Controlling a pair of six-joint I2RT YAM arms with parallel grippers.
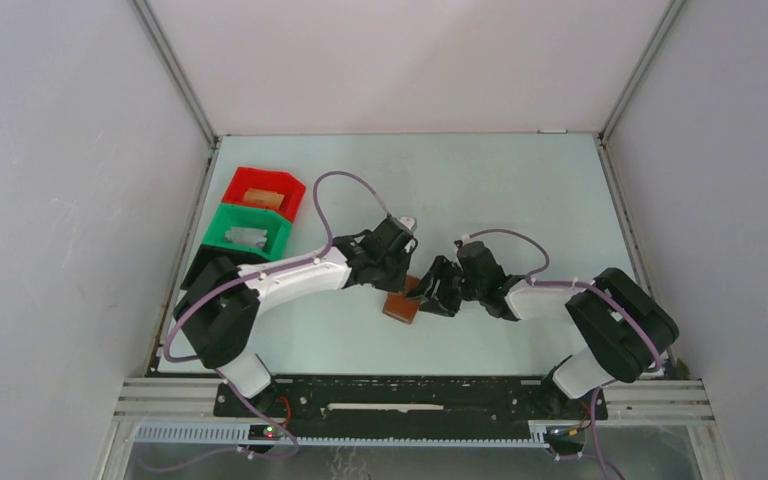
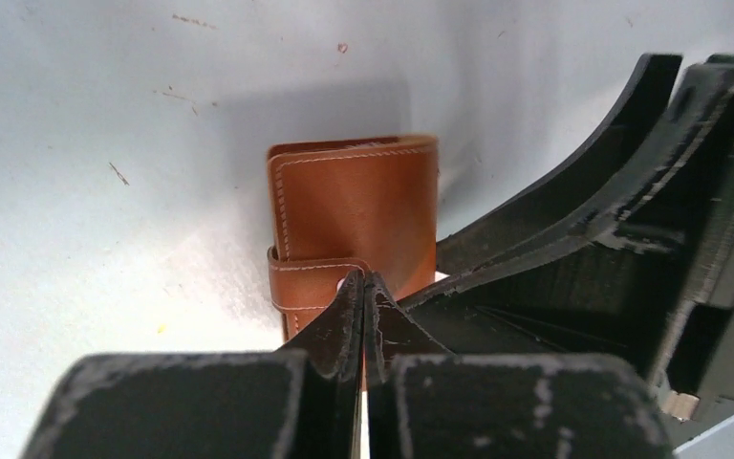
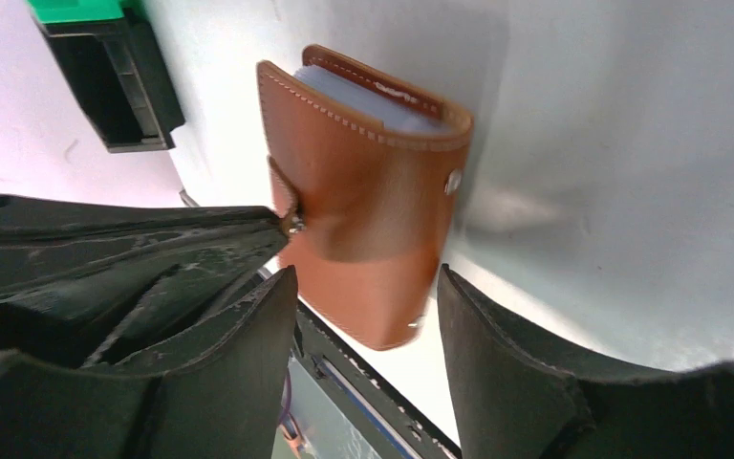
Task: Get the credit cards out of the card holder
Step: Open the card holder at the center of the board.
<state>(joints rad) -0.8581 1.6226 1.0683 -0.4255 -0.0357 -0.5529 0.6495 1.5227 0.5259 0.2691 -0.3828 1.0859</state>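
The card holder is a small brown leather wallet held closed just above the table between both grippers. My left gripper is shut, its tips pinching the wallet's strap tab. In the top view the left gripper sits just above the wallet. My right gripper is open, its fingers on either side of the wallet's near end, not touching it. A greyish inner layer shows between the panels at the far edge. The credit cards are hidden inside.
A red bin and a green bin stand at the back left, each with something inside. The green bin's corner and a black block show in the right wrist view. White walls enclose the table.
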